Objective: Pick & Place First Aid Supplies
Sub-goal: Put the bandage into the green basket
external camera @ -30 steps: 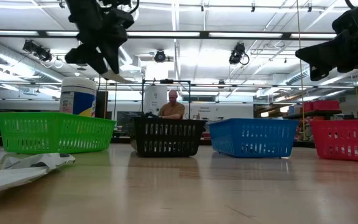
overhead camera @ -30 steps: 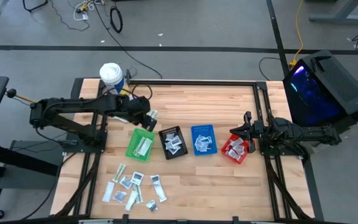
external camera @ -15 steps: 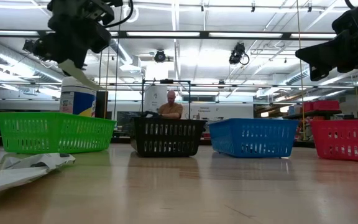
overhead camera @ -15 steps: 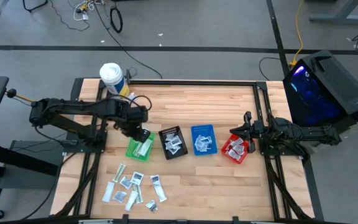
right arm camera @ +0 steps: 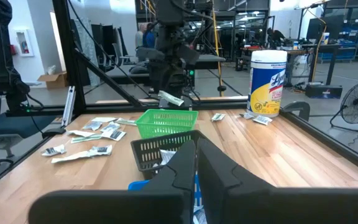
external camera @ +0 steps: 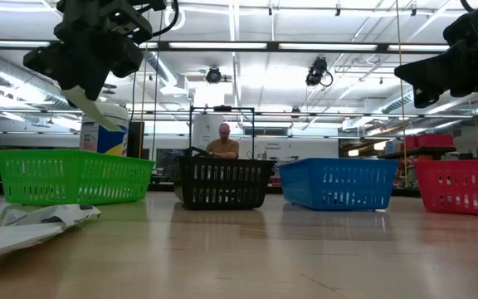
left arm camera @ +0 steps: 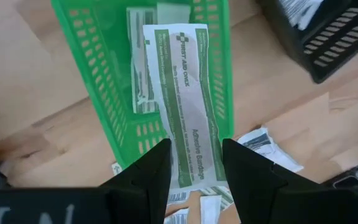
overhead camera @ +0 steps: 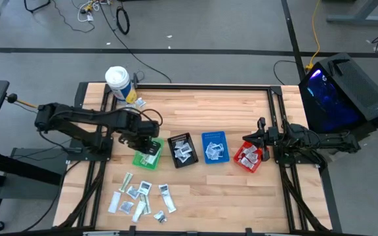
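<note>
Left gripper: we see the left gripper [left arm camera: 192, 163] poised above the green bin [left arm camera: 107, 106], its two dark fingers [left arm camera: 151, 171] clamped on the near end of a long flat packet [left arm camera: 185, 99], white with green-printed edges and the words "Adhesive Bandage".
Held packet: it hangs lengthwise over the bin's open top; in the low view it shows as a pale strip [external camera: 90, 106] slanting down from the gripper [external camera: 85, 83], clear of the bin's rim.
Green bin: a rectangular plastic basket with slotted lattice walls [overhead camera: 148, 155]; another white-and-green strip [left arm camera: 140, 62] lies flat inside.
Left arm: it reaches from its base at the table's left edge across to the bin, wrist turned down.
Loose supplies: small flat sachets [overhead camera: 141, 198], white, silvery and green-printed, lie scattered on the wood in front of the green bin; some look crinkled, though at this distance we cannot read them.
Other bins: black [overhead camera: 182, 150], blue [overhead camera: 214, 146] and red [overhead camera: 249, 157] lattice baskets stand in a row to the green bin's right, each with pale packets inside.
Table: pale butcher-block planks [overhead camera: 202, 108], smooth and slightly glossy.
Tub: a white cylindrical tub [overhead camera: 117, 80] with a yellow-blue label stands at the far left corner.
Right gripper: the right gripper [overhead camera: 261, 139] waits above the red bin, fingers pressed together and empty.
Background: a person [external camera: 225, 143] sits beyond the black bin.
</note>
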Robot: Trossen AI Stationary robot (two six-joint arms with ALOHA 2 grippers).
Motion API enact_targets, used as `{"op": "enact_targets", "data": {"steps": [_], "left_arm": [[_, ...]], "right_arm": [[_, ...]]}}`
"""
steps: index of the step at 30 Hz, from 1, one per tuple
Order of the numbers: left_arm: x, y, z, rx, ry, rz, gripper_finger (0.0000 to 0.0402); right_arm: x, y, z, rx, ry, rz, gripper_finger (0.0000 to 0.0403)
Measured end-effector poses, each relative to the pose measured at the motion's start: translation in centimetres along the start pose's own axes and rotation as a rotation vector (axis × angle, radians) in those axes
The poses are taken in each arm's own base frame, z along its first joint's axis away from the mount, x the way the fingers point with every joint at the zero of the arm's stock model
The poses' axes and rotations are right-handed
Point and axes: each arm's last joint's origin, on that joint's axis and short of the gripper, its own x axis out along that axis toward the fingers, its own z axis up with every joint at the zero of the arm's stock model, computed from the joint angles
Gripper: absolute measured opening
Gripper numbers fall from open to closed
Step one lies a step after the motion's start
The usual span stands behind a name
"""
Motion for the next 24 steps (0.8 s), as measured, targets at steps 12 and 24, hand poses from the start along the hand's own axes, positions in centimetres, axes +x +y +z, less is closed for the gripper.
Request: {"op": "enact_targets", "data": {"steps": [12, 24], "left_arm": [[2.5, -1.2, -0.8, 0.021, 0.000, 0.100, 0.0151], [3.7, -1.6, -0.8, 0.032, -0.017, 0.147, 0.0151]], "right_arm": [[0.0, 0.0, 0.0, 0.000, 0.000, 0.000, 0.0023], [0.0, 0.0, 0.0, 0.000, 0.000, 0.000, 0.0023]]}}
